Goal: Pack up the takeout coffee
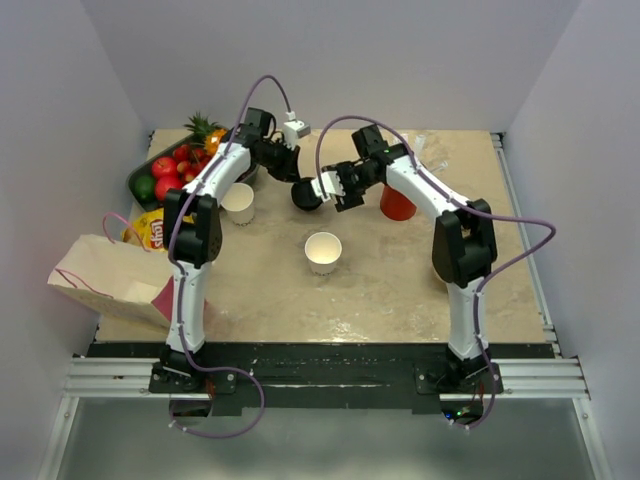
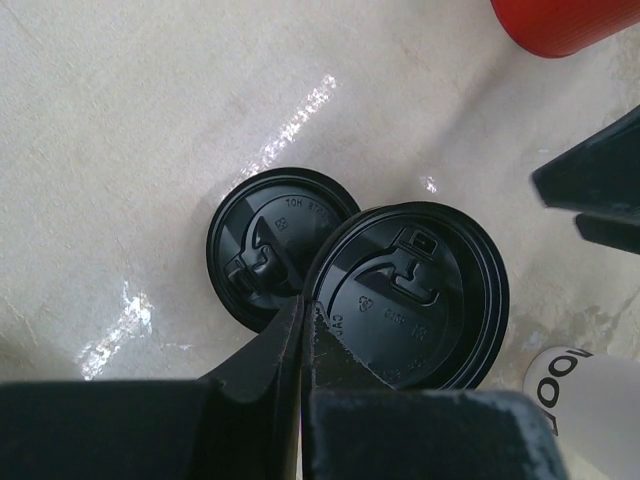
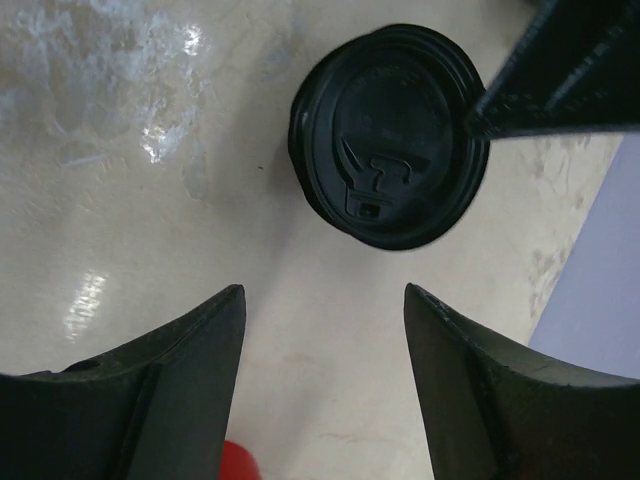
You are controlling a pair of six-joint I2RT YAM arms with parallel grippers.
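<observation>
Black lid, pinched by its rim in the closed left gripper, hangs upper centre of the top view, right gripper wide beside it; lidding seems in hand, and next it must pass from the left gripper to the right.

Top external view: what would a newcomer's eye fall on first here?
Over the far middle of the table, the left hand is shut on the rim of a black lid, and the open right hand faces it. Nearer, an open white cup stands upright.
</observation>
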